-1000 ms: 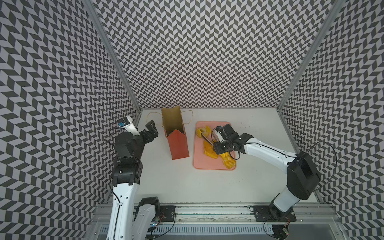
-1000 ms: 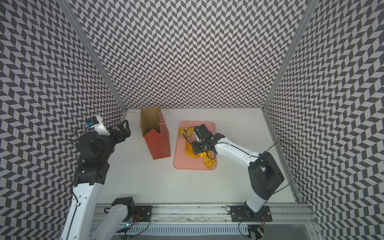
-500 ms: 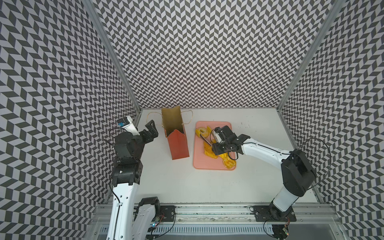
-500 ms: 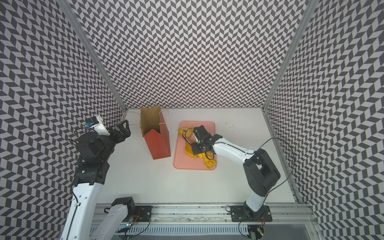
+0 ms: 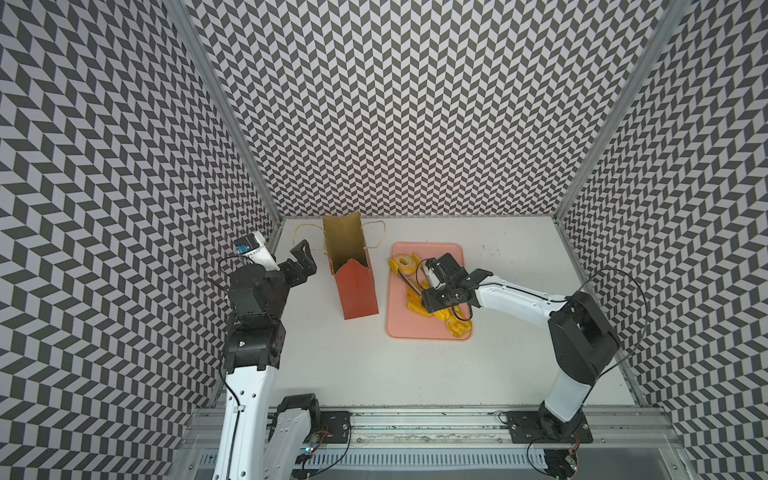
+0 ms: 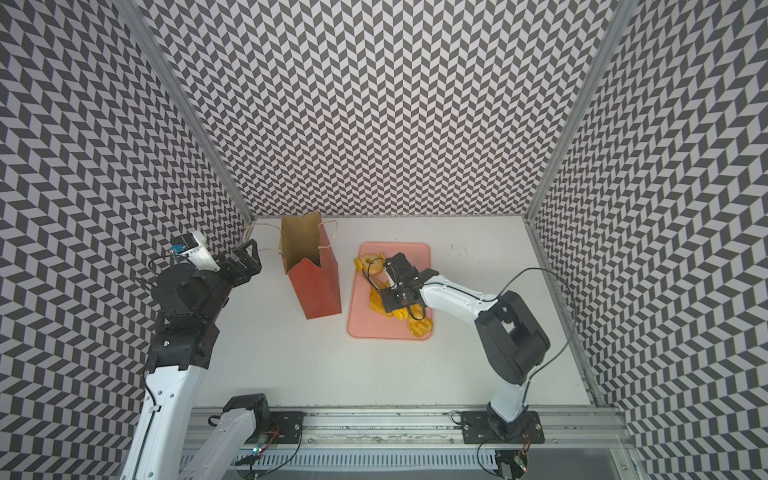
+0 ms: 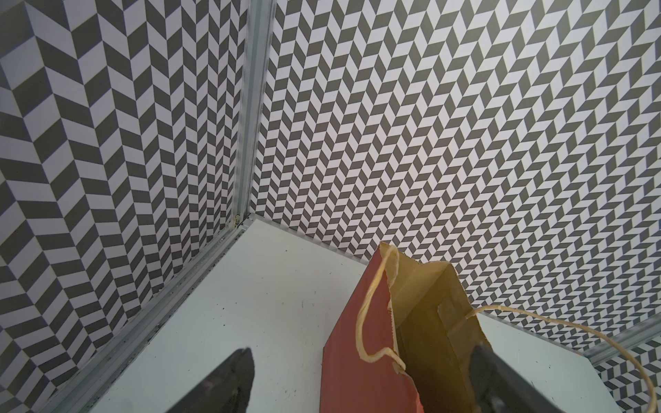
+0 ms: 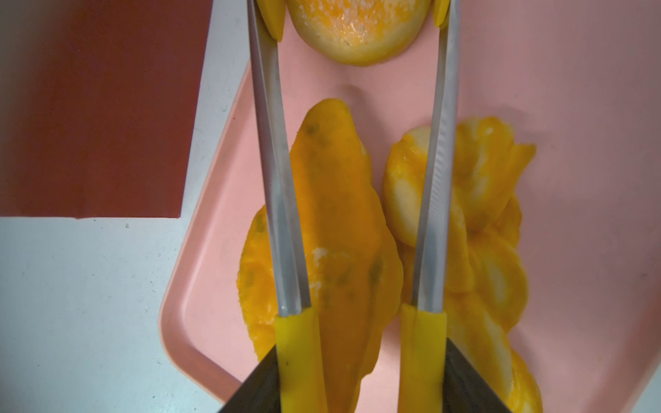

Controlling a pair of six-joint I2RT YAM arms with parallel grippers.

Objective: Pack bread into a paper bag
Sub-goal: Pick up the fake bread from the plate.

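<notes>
The left jaws sit where they were a second ago: released, spread wide and empty. The paper bag (image 5: 356,291) stands upright on the bench (image 5: 415,374) just ahead of them, in its same spot. The right jaws have crept a little toward the bag over the pink tray (image 5: 409,328), and the elbow behind them has swung in likewise. They are clenched on the yellow handles of the metal tongs (image 8: 273,186), whose arms stand apart.

The bag, its mouth open, stands between the two pairs of jaws, just beside the tray but not touching it. All the bread (image 8: 343,229) lies on the tray, below and ahead of the right jaws. The tong tips flank the sugared round piece (image 8: 352,32), the one farthest ahead of those jaws; whether they touch it I cannot tell. In both top views the right wrist hides part of the pile.

Counted: one bag, one tray, one pair of tongs, four pieces of bread.
</notes>
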